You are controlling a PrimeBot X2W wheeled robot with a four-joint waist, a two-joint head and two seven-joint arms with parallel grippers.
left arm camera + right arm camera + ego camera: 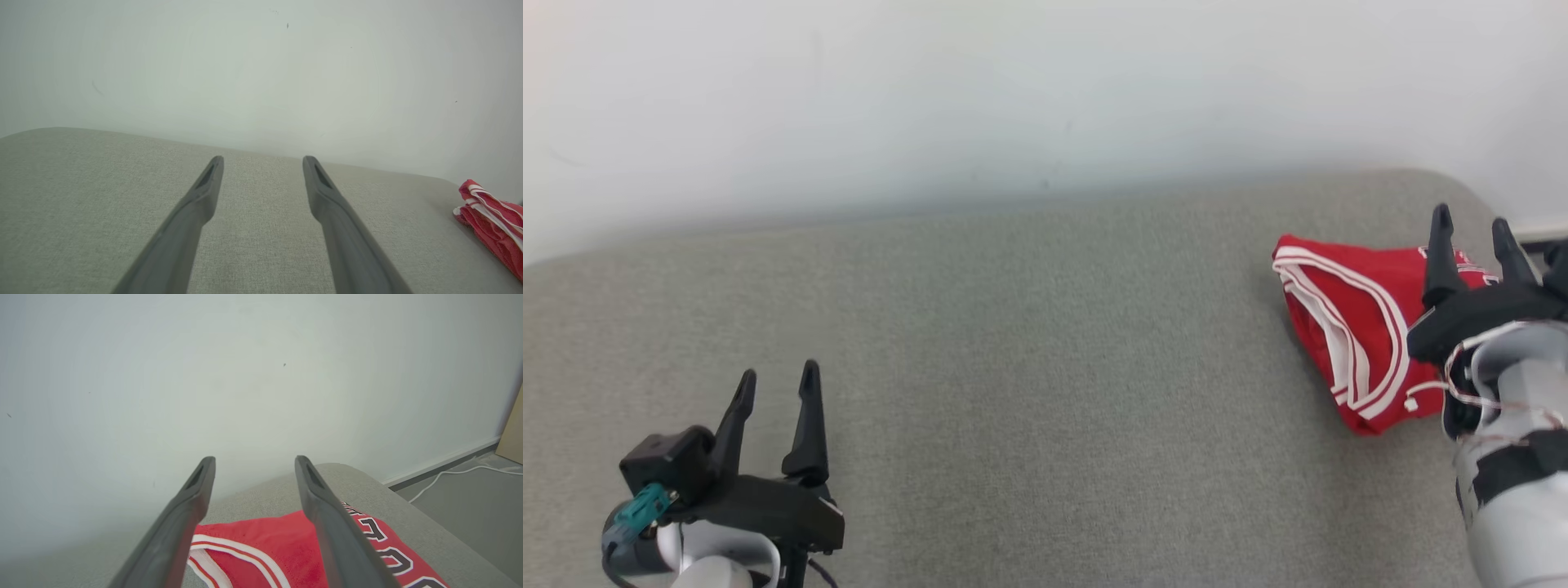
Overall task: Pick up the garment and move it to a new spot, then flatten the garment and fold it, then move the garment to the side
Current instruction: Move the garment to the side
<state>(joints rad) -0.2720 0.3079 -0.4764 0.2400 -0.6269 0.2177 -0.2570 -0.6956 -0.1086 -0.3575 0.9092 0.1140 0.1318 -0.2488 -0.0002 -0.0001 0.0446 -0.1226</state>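
Folded red jersey [1347, 327] lies by the cushion's [1045, 367] far right corner; the move to the side looks done
The right gripper [1471, 218] hovers just over it, jaws released and empty; the left gripper [778, 372], equally released, sits near the front left edge. Next, probably, lift the right arm clear without snagging cloth

Only writing I can spot is on the red garment [261, 543]: black white-outlined block letters toward 4 o'clock, one maybe an O. Partly hidden, no readable word.
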